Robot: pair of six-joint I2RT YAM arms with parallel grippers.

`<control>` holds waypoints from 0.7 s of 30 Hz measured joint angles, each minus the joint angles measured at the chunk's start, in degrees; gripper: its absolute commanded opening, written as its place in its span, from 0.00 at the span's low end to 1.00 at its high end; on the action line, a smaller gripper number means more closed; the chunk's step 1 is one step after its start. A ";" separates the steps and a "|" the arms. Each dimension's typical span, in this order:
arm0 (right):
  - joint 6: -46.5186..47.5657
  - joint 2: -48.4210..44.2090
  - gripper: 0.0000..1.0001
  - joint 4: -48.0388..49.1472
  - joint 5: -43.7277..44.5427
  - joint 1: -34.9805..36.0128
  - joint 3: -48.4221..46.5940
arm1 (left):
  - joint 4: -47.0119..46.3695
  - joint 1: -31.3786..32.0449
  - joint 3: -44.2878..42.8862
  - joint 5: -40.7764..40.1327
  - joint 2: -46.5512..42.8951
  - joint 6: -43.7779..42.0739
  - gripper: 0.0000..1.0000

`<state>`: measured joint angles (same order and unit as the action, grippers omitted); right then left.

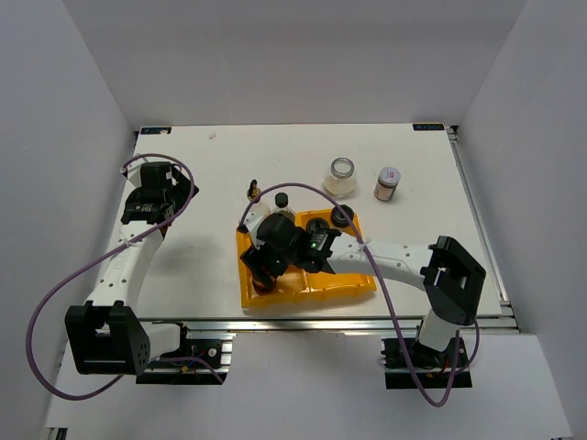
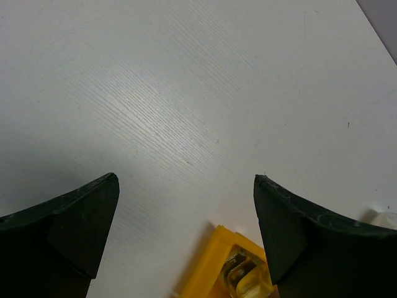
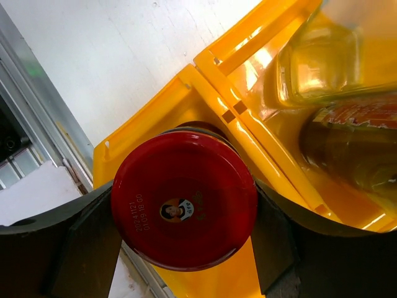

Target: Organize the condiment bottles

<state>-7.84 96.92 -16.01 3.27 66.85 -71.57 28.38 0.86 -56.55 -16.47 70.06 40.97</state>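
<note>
The right pincer [image 3: 183,214] is reaching over the yellow plastic four-compartment tray [image 1: 312,290] in the middle of the white counter [image 1: 275,151]. It is letting go of the squat jar with the round red lid [image 3: 184,198], one finger on each side of the lid. The jar is sitting inside the outline of the tray's near-left compartment. Whether its base is resting on the tray floor or hanging just above it cannot be told.

Past the divider, a clear glass bottle with a gold top [image 3: 316,56] and a tall dark bottle with a red label [image 3: 353,143] are standing close together in the far-left compartment. Two small shakers with black lids [image 1: 316,225] [image 1: 342,217] are standing side by side at the far right of the tray.

Two items are waiting outside the tray on the far right of the counter: a wide clear glass jar [image 1: 342,176] and, just right of it, a small silver-lidded jar with brownish contents [image 1: 388,183].

The left pincer [image 2: 186,180] is hanging at the left of the counter, fingers wide apart and holding nothing.

By my reckoning the job is well past halfway: four bottles placed, the fifth being placed, two left to fetch.
</note>
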 measured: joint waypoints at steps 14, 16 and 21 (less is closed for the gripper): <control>1.27 -12.63 0.89 2.34 -1.33 0.02 0.44 | -0.15 -0.02 0.09 0.33 0.04 -0.02 0.98; 1.42 -18.34 0.89 2.51 0.46 -0.04 1.31 | -0.13 -0.02 0.07 0.33 0.04 -0.02 0.98; -0.28 -35.91 0.90 2.32 7.23 -7.37 7.06 | -0.13 -0.07 0.04 0.46 0.04 -0.02 0.98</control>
<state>-8.12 61.01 -13.69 10.50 59.48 -64.51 28.25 0.80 -56.51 -16.01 70.11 40.95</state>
